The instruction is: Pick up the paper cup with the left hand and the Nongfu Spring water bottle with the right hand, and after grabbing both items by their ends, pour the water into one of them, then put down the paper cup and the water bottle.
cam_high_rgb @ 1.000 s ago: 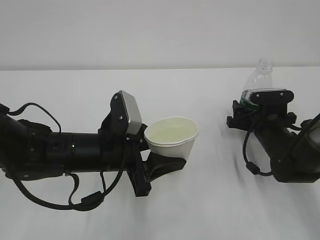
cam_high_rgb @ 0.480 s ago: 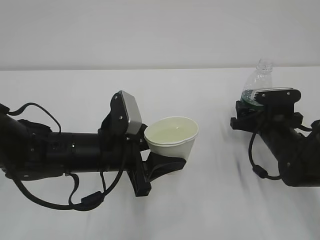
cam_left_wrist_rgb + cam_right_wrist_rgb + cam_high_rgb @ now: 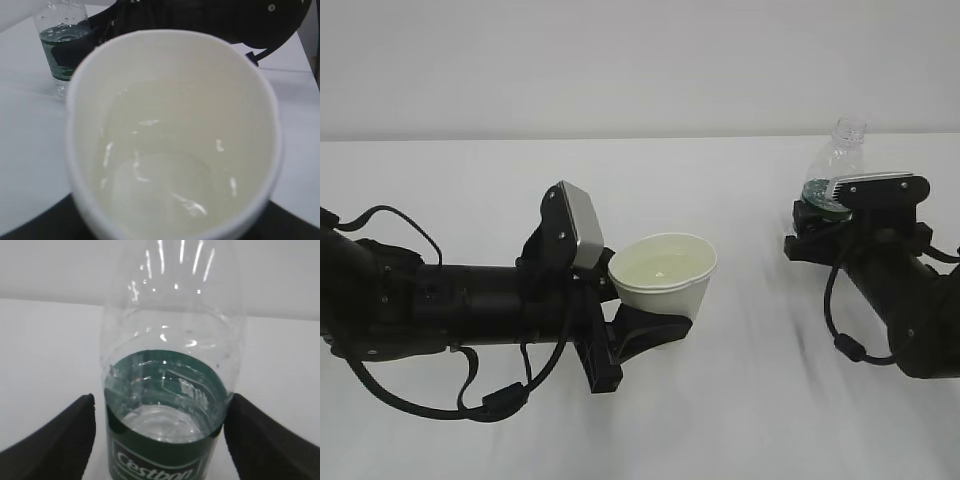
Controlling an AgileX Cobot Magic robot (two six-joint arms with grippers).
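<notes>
The white paper cup [image 3: 665,288] sits upright in my left gripper [image 3: 662,320], which is shut on its lower part. In the left wrist view the paper cup [image 3: 170,100] fills the frame and holds clear water [image 3: 160,185]. The Cestbon water bottle [image 3: 837,160] stands upright and uncapped at the right, green label low on it. My right gripper [image 3: 817,218] is open around the bottle [image 3: 167,390]. A strip of table shows between the left finger [image 3: 60,440] and the label; the right finger [image 3: 270,440] is at the bottle's edge. A little water [image 3: 165,422] lies in the bottom.
The white table [image 3: 750,420] runs back to a pale wall [image 3: 640,60]. The left arm [image 3: 440,300] lies low across the left half with looping cables. The right arm [image 3: 910,310] fills the right edge. The bottle [image 3: 62,45] shows behind the cup in the left wrist view.
The right arm has drawn back to the right while the bottle stays standing in place. The left arm and the cup have not moved.
</notes>
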